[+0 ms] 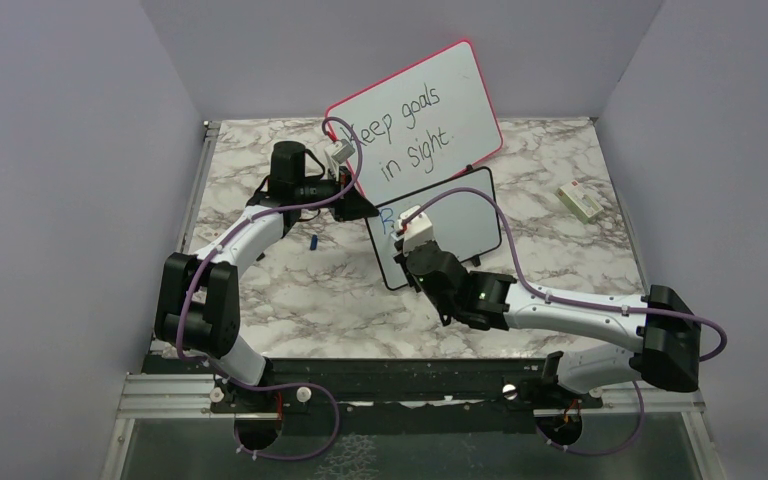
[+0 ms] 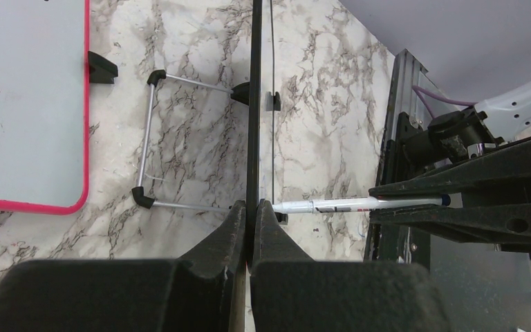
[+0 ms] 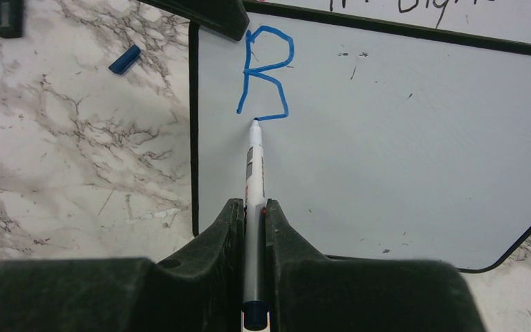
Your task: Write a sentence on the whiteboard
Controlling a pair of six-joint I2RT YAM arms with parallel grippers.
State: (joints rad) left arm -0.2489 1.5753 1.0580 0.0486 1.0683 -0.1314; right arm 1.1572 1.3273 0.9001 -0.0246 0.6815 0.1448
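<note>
I count two boards on my desk: one black-framed whiteboard (image 1: 465,225) and one pink-framed board (image 1: 415,115) by the far edge. There is one marker (image 3: 254,166), one loose blue cap (image 3: 124,59), one white block (image 1: 580,201) near the right edge, and one blue letter (image 3: 266,76).

From above, the blue letter (image 1: 388,221) is partly covered by the right pincer (image 3: 253,205), and a small white object (image 1: 580,201) on the bench (image 1: 300,295) cannot be identified. The face of the whiteboard (image 2: 254,104) is hidden in the left wrist view; the rear of the marker (image 3: 254,159) is visible in the right.
</note>
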